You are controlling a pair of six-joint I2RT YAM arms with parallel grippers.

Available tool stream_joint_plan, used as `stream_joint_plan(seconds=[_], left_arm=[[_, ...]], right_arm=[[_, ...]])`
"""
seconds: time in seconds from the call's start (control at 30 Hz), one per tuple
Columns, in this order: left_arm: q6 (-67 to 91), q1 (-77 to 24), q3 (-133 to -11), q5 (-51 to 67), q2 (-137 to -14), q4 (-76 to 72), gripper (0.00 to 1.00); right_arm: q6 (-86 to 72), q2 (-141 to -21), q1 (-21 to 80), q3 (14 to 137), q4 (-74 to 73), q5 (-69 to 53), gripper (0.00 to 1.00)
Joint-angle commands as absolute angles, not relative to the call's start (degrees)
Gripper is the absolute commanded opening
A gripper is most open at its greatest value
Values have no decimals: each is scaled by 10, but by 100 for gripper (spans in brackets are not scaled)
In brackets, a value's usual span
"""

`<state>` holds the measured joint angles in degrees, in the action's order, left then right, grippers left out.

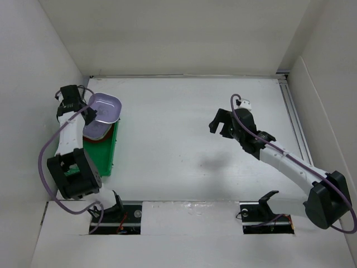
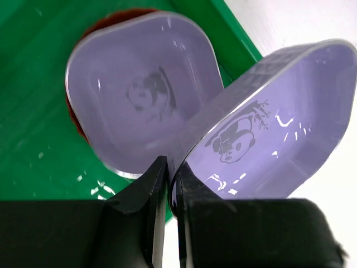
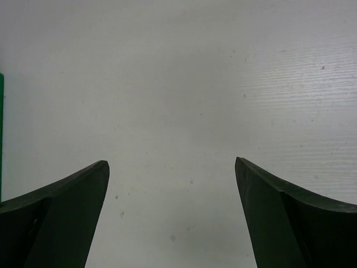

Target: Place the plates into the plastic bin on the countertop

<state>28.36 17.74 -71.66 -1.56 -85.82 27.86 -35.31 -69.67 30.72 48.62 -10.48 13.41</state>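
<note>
My left hand (image 2: 171,167), clamped on the rim of a tilted lilac rounded-square shallow dish (image 2: 268,134), hangs over the far end of the bright green rectangular plastic bin (image 2: 33,84), just above a second lilac dish (image 2: 139,95) lying inside, while my right hand (image 3: 172,163) gapes empty, well off right.

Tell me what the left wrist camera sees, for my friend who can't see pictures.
The left claw pinches the rim of a tilted lilac dish with a panda drawing, held at the green bin's edge. A second lilac dish with a panda lies in the bin on a red-brown plate; white countertop shows at the upper right.
</note>
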Motion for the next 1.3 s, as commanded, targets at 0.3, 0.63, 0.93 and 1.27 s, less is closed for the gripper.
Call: stream_joint_plan(seconds=[0.3, 0.63, 0.93, 1.27], left_arm=[[251, 272, -758, 63, -923, 274, 0], [262, 272, -747, -25, -886, 303, 0], [270, 295, -747, -35, -853, 310, 0], [244, 295, -713, -6, -838, 272, 7]], right_arm=[[-295, -683, 298, 476, -82, 69, 100], [-295, -688, 303, 476, -76, 59, 100], [-301, -676, 320, 471, -82, 59, 100], [-301, -653, 320, 471, -105, 71, 100]])
